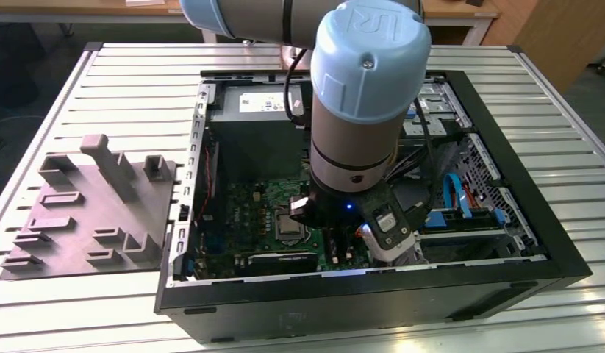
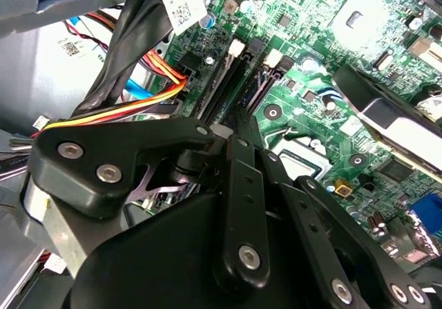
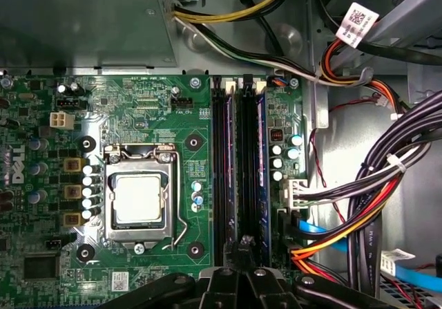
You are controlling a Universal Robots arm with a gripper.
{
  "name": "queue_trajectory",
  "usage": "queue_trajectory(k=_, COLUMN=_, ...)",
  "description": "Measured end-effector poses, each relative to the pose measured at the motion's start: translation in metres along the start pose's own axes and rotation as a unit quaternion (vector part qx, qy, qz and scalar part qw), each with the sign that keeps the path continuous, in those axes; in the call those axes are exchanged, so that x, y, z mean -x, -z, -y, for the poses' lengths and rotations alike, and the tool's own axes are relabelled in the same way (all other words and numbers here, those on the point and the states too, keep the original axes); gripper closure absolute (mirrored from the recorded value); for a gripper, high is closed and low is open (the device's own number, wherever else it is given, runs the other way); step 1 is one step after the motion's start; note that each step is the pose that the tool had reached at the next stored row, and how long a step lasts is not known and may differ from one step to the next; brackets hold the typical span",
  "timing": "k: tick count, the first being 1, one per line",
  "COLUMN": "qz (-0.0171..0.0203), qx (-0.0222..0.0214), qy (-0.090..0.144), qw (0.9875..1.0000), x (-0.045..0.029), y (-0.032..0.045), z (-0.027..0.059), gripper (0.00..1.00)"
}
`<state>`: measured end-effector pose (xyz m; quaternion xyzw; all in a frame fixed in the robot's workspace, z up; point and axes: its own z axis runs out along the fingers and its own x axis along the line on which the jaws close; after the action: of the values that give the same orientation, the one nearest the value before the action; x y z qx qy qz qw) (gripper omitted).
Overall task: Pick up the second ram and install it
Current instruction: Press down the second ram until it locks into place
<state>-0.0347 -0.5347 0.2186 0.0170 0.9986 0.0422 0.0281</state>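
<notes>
The gripper sits low over the black memory slots on the green motherboard. Its jaws look nearly closed; I cannot tell what they hold.

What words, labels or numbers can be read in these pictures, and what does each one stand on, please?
None can be quoted reliably.
Cable tag: print too small to read.
Sticker on the motherboard: too small to read.
Motherboard lettering: too fine to read.
Arm cap: a raised emblem, no readable words.
</notes>
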Motion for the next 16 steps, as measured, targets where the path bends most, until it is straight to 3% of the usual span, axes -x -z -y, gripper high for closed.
queue_trajectory(k=16, qz=0.0001, qx=0.0004, qy=0.000, qw=1.0000, x=-0.0001, y=-0.0015, z=0.0000, gripper=0.90)
